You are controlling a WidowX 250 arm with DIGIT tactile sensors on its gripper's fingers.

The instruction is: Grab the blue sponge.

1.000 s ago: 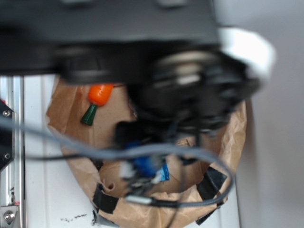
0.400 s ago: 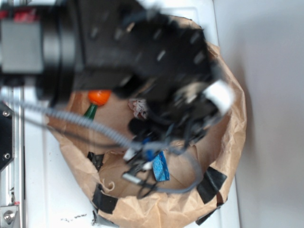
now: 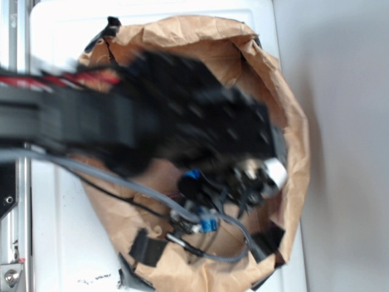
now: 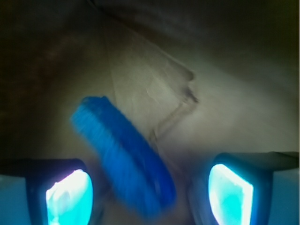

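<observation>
Gripper (image 4: 150, 192) is spread wide in the wrist view, both glowing pads (image 4: 69, 197) sitting at the bottom corners with a clear gap between them. The sponge (image 4: 125, 161) lies diagonally in that gap, closer to the left pad, not touched by either as far as I can tell. It's blurry, so contact is hard to call.

What's changed: a second ago the arm (image 3: 121, 121) was right up in the outside camera, blocking most of the view, and the carrot was visible at the upper left of the bag (image 3: 285, 109). Now the arm has swung down and reaches in from the left across the bag's mouth, wrist dipped toward the lower middle, and the carrot is hidden under it. Only a sliver of blue shows there, beneath the gripper and the cable (image 3: 121, 182) looped over it. So I'd say the approach is basically done and it's lined up over the target, just needs to drop a touch and close.

Pose-wise the arm is stretched out roughly level, gripper pointing down into the bag, whole thing motion-blurred. The bag sits on a white surface (image 3: 61, 243), taped at the lower edge.
</observation>
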